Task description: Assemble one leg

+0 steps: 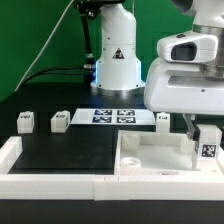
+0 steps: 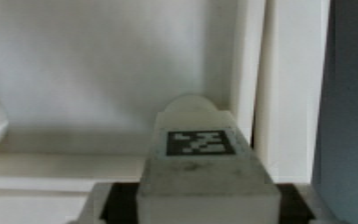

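My gripper (image 1: 207,146) is at the exterior view's right, shut on a leg (image 1: 209,152), a stubby white peg with a square black-and-white tag. It holds the leg upright just over the right edge of the large flat white panel (image 1: 150,152). In the wrist view the leg (image 2: 197,150) fills the space between the jaws of the gripper (image 2: 197,205), tag facing the camera, with the panel (image 2: 105,80) behind it. Whether the leg touches the panel cannot be told. Three more legs stand on the table: two at the left (image 1: 25,121) (image 1: 59,120) and one by the panel (image 1: 163,120).
The marker board (image 1: 110,116) lies in front of the robot base (image 1: 115,60). A white raised frame (image 1: 40,175) runs along the table's front and left edge. A dark strip of table (image 2: 345,100) shows beside the panel in the wrist view.
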